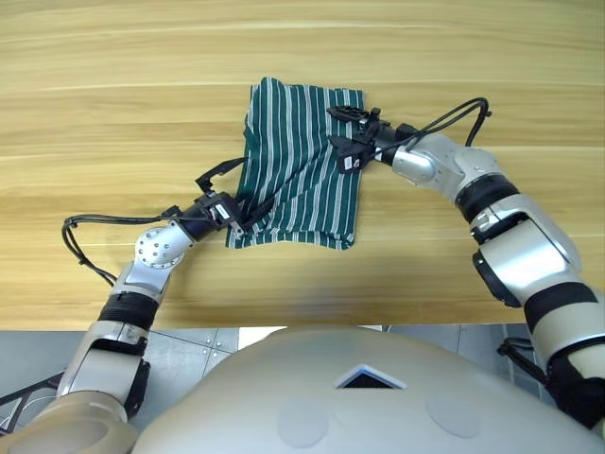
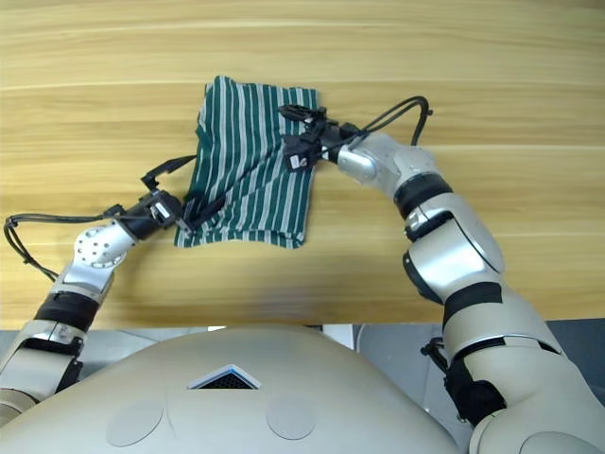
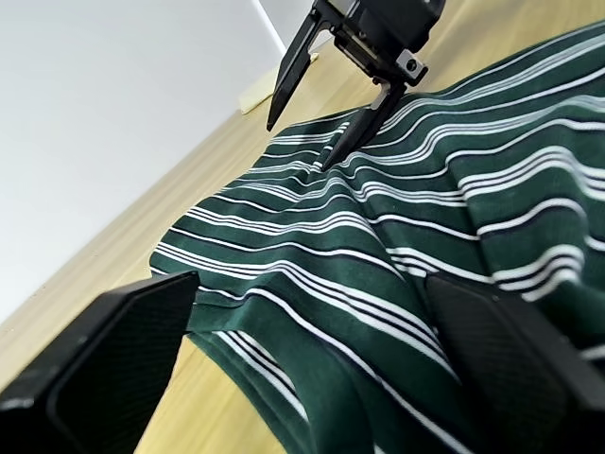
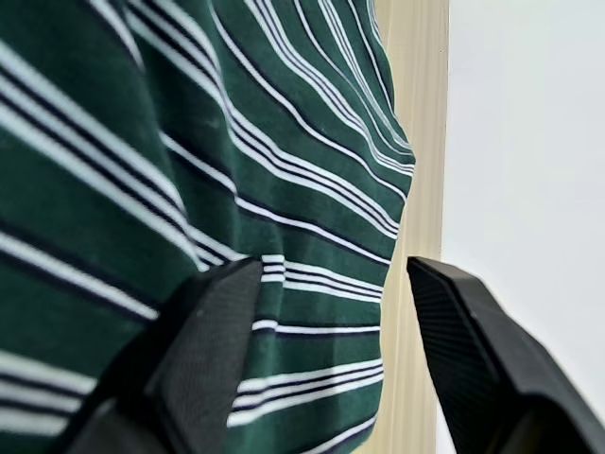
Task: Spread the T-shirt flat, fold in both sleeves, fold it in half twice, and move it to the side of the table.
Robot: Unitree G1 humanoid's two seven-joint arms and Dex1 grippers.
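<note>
Evidently the sleeves are folded in: the T-shirt (image 1: 298,161) lies as a long striped rectangle at the middle of the table (image 1: 113,76). Our left tool (image 1: 232,200) sits at its 7 o'clock corner, fingers wide apart with the hem between them, unpinched. Our right tool (image 1: 340,132) is at the 2 o'clock edge, fingers also apart, tips on the cloth. We judge the first half-fold is in hand; next, both tools must close on cloth and carry one end over the other.

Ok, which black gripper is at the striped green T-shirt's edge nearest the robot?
The left gripper, at the near left corner of the striped green T-shirt; the right gripper is over its far right part.
</note>
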